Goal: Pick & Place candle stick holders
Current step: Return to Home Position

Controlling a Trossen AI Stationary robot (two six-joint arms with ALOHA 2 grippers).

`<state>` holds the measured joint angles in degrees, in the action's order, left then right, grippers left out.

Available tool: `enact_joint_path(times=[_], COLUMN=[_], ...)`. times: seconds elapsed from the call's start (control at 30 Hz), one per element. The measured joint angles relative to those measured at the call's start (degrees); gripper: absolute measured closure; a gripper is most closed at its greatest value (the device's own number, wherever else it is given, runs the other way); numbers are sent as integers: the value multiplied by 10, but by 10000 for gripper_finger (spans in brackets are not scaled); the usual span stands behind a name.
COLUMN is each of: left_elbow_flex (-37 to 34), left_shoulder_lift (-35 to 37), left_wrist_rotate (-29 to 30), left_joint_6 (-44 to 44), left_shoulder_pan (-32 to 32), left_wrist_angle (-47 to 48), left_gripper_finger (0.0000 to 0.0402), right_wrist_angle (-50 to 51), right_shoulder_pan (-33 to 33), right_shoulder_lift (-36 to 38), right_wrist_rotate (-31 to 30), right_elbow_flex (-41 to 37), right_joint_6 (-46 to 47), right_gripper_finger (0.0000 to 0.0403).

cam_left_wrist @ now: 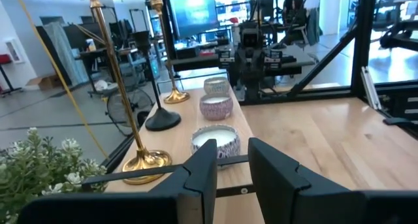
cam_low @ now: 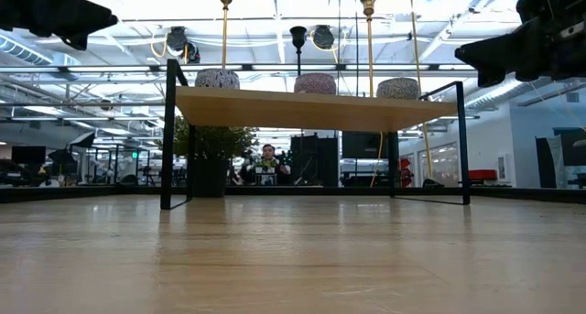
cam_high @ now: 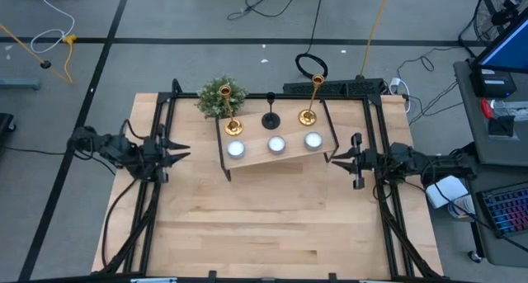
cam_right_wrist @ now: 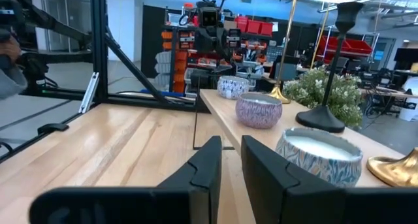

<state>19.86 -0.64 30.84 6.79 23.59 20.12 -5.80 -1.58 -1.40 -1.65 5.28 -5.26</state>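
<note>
Three candle stick holders stand by their round bases on a raised wooden shelf [cam_high: 280, 155] at the table's far middle: a gold one [cam_high: 233, 126] at the left, a black one [cam_high: 271, 120] in the middle, a gold one [cam_high: 308, 116] at the right. They also show in the left wrist view [cam_left_wrist: 147, 162] [cam_left_wrist: 162, 121] [cam_left_wrist: 175, 96]. My left gripper [cam_high: 185, 151] hovers left of the shelf, slightly open and empty. My right gripper [cam_high: 332, 159] hovers right of the shelf, slightly open and empty.
Three candle tins [cam_high: 236, 148] [cam_high: 275, 144] [cam_high: 313, 139] stand in a row along the shelf's near side. A bushy green plant [cam_high: 221, 97] stands behind the left gold holder. The shelf stands on thin black legs [cam_low: 168, 135]. Bare wooden table [cam_high: 272, 225] lies in front.
</note>
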Motion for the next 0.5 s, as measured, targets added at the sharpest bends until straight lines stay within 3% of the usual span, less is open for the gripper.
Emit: enact_joint_path(times=[0.37, 0.5], left_elbow_flex=[0, -30], left_shoulder_lift=[0, -1], left_wrist_rotate=[-6, -35], left_joint_6=[3, 7], left_shoulder_pan=[0, 0], left_wrist_angle=[-2, -58], left_gripper_finger=[309, 309], right_wrist_angle=[0, 0], right_shoulder_pan=[0, 0], right_shoulder_lift=[12, 12], right_wrist_rotate=[2, 2], right_elbow_flex=[-17, -18], right_joint_6=[-1, 0], right_gripper_finger=[348, 348])
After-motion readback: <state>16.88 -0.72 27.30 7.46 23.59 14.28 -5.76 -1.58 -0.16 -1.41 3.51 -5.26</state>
